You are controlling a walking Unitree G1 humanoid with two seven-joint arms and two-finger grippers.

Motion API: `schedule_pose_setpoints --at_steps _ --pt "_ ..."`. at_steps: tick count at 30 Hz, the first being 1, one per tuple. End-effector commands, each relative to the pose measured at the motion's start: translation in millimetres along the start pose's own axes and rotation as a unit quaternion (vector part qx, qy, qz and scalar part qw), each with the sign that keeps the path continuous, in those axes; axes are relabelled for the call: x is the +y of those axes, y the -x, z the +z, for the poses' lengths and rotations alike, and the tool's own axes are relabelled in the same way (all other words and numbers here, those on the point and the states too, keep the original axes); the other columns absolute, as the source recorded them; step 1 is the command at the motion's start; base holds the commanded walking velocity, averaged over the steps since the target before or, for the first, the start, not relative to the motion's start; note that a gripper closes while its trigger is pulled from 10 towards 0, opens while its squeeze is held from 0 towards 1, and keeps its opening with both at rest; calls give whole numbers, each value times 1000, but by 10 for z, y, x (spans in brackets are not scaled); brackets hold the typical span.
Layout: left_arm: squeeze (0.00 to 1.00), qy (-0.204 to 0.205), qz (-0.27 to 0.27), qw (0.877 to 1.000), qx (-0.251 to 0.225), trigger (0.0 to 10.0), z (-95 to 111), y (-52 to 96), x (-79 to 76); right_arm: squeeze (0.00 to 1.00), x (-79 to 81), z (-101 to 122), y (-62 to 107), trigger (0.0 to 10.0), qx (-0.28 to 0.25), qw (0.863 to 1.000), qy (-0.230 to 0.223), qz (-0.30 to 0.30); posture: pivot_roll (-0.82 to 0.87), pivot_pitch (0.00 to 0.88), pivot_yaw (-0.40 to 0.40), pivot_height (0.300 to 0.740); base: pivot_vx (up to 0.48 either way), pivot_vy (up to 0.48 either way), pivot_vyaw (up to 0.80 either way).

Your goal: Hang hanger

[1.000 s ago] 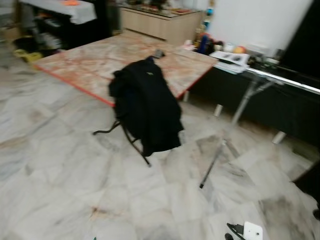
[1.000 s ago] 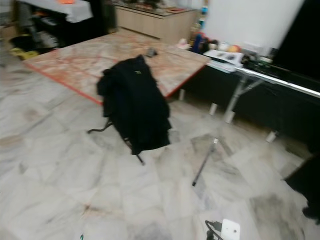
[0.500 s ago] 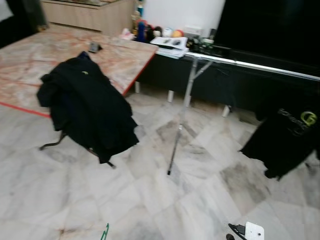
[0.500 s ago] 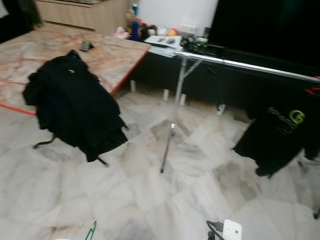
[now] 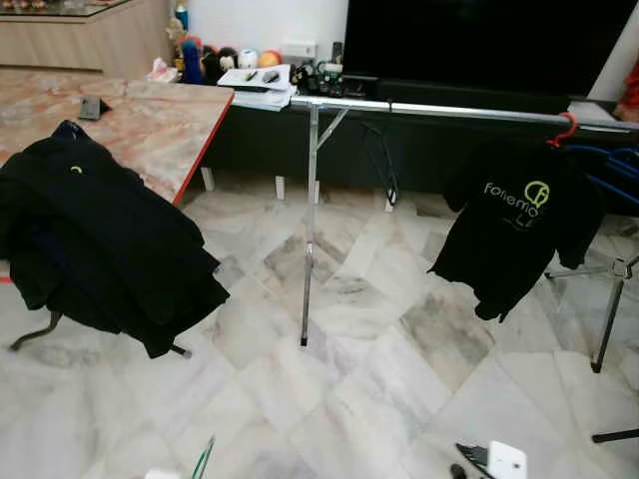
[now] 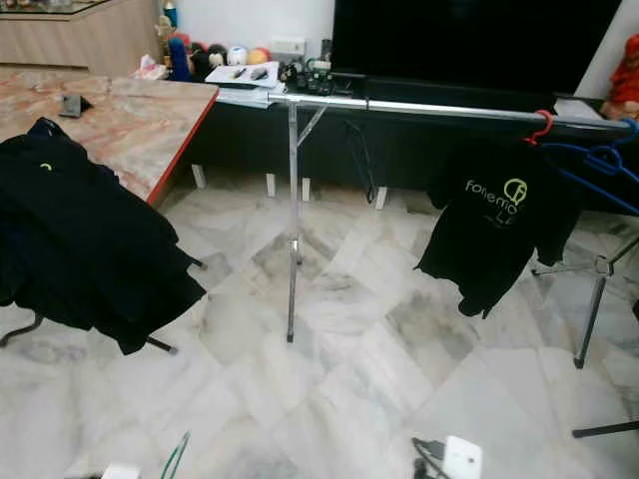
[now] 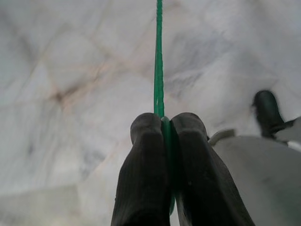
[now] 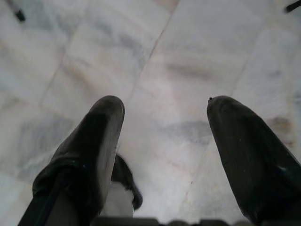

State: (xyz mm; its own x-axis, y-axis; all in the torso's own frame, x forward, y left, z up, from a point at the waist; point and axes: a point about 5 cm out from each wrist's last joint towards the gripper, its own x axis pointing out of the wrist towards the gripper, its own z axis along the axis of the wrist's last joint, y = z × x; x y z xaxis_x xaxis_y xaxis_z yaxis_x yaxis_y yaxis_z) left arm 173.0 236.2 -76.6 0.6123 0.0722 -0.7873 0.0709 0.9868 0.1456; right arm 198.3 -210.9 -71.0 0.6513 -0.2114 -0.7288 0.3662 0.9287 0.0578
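- Thin green plastic hanger point(image 7: 159, 70) is pinched between the clenched fingers of the left gripper point(image 7: 164, 123), low over the marble floor point(image 5: 379, 399).
- Right gripper point(image 8: 164, 106) hangs spread, grasping nothing.
- Farther off, a silver clothes rail point(image 5: 439, 110) carries a black printed T-shirt point(image 5: 514, 225).
- Left, black clothing point(image 5: 95, 239) drapes a chair.

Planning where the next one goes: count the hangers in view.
3 at least: thin green plastic hanger in the left claw; red hanger and blue hanger on the silver rail. Others may be hidden.
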Motion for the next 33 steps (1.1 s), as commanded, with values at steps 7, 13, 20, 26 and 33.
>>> schedule_pose_setpoints --at_steps 7,13,20,26,33 --pt "0 -4 5 1000 4 10000 -43 24 73 0 58 -31 7 10000 2 1000 -5 8 68 89 -23 740 0 0 -800" --pt "0 -37 -3 999 -15 10000 59 10 94 0 63 27 -5 10000 -9 1000 -9 7 70 91 -23 740 0 0 -800" --pt "0 -97 -10 995 -35 10000 237 -2 198 0 182 309 -47 10000 -61 995 60 51 73 94 -17 740 0 0 -343" --pt "0 -166 -3 985 -50 10000 443 -18 289 0 250 620 -68 10000 -115 980 141 82 76 99 -16 740 0 0 0" --pt "0 -280 -155 944 -78 10000 659 -12 69 0 446 1093 -13 10000 -194 912 307 192 65 103 -10 740 0 0 0"
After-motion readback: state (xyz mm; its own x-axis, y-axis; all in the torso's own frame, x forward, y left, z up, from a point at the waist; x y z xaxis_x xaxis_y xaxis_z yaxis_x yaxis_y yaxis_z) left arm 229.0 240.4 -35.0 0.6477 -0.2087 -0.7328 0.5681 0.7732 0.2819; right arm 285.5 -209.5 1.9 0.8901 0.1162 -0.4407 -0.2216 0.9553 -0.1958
